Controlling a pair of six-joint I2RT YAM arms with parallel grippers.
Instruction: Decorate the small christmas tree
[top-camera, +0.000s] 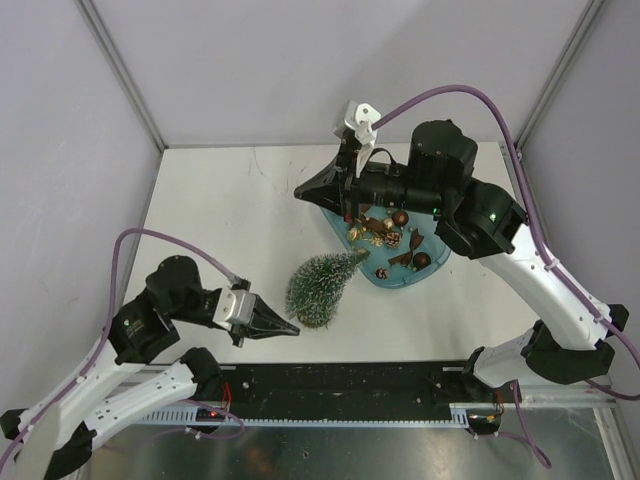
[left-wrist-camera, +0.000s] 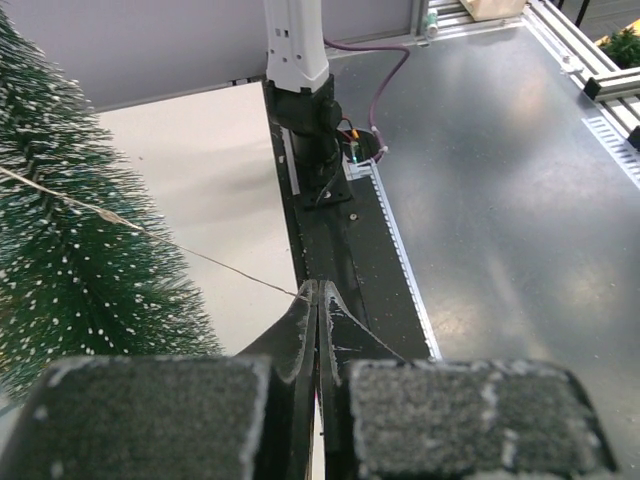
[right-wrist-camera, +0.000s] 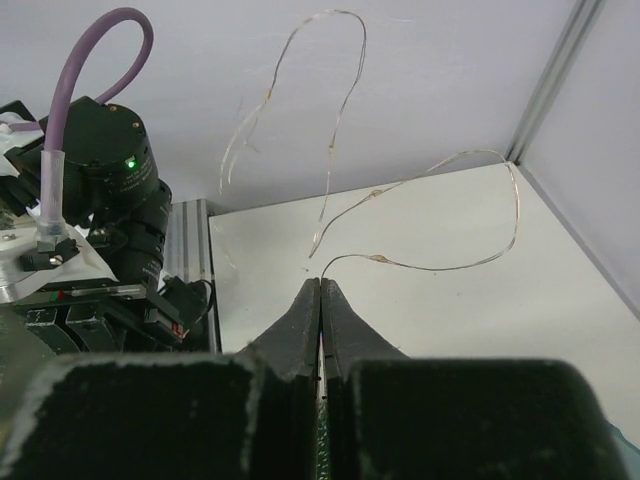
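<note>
The small christmas tree (top-camera: 318, 288) stands at mid-table, dark green with white tips. In the top view its tip points toward the teal tray (top-camera: 400, 281). The tree also fills the left of the left wrist view (left-wrist-camera: 70, 250). A thin wire light string (left-wrist-camera: 200, 255) runs from the tree to my left gripper (left-wrist-camera: 317, 291), which is shut on it just left of the tree (top-camera: 292, 330). My right gripper (right-wrist-camera: 320, 283) is shut on another part of the wire (right-wrist-camera: 430, 268), which loops up in the air. It hovers at the tray's far left edge (top-camera: 303, 192).
The teal tray holds several brown and gold ornaments (top-camera: 392, 235) and pine cones, right of the tree. A black rail (top-camera: 350, 390) runs along the near edge. Grey walls enclose the table. The right arm's base (left-wrist-camera: 308, 120) and the left arm's motor (right-wrist-camera: 105, 185) show in the wrist views.
</note>
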